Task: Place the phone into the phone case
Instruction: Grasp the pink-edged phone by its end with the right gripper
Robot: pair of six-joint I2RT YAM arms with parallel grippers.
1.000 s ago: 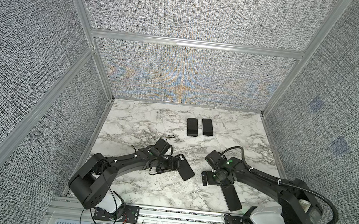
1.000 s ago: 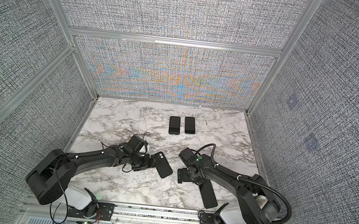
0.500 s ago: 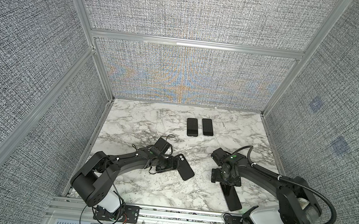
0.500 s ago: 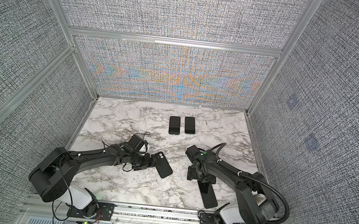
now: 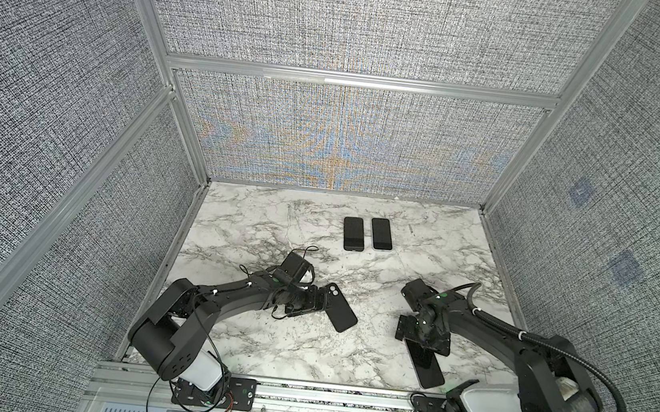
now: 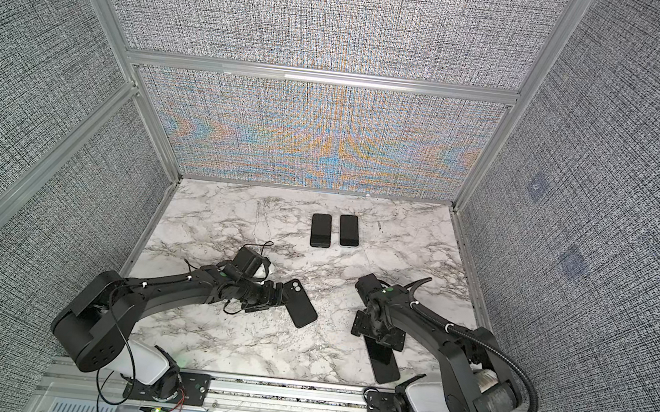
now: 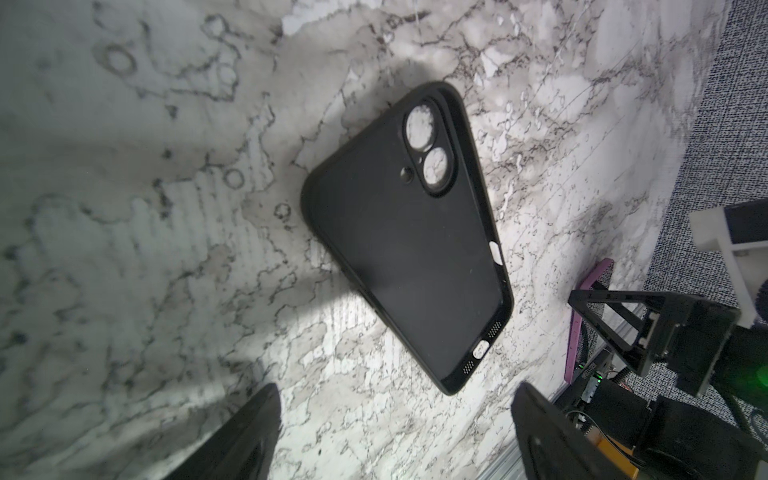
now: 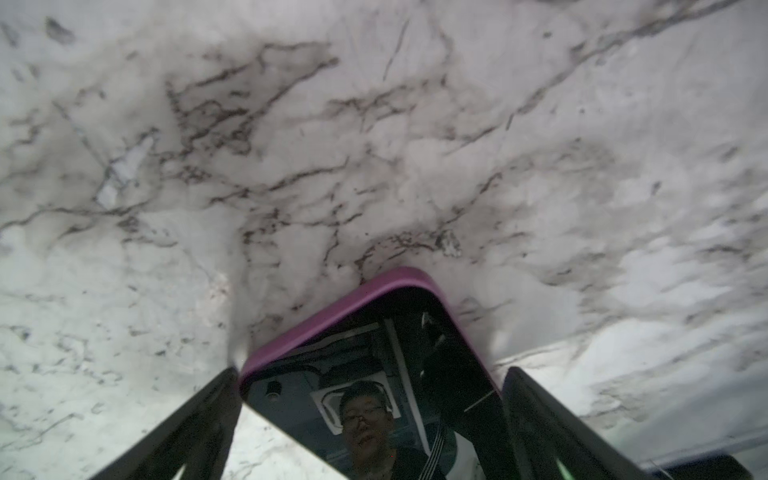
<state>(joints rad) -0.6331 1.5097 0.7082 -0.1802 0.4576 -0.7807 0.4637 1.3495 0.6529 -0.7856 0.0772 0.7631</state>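
Nothing is joined yet. The phone case (image 5: 337,307) lies flat on the worktop (image 5: 276,226), about midway between left and right and toward the front edge. The left wrist view shows the phone case (image 7: 409,237) hollow side up, marble visible through its lens cut-outs, so it's empty and ready to receive. The left gripper (image 5: 319,303) is right at its near side with jaws spread wide. From the wrist camera only a corner of the case reaches the mouth of the gap, so nothing is clamped. Over on the right, the phone (image 5: 427,365), purple-edged and screen up, lies close to the front edge toward the front right corner, well apart from the case. The right gripper (image 5: 423,337) is down over the phone's far end, jaws fully apart and straddling it — the wrist view has the phone (image 8: 374,345) sitting skewed between the fingers, and I can't tell whether either pad touches. Two more dark handsets (image 5: 354,234) lie side by side near the back edge. By my reckoning it's early — grasp, lift, carry across, align and press in are all to come.
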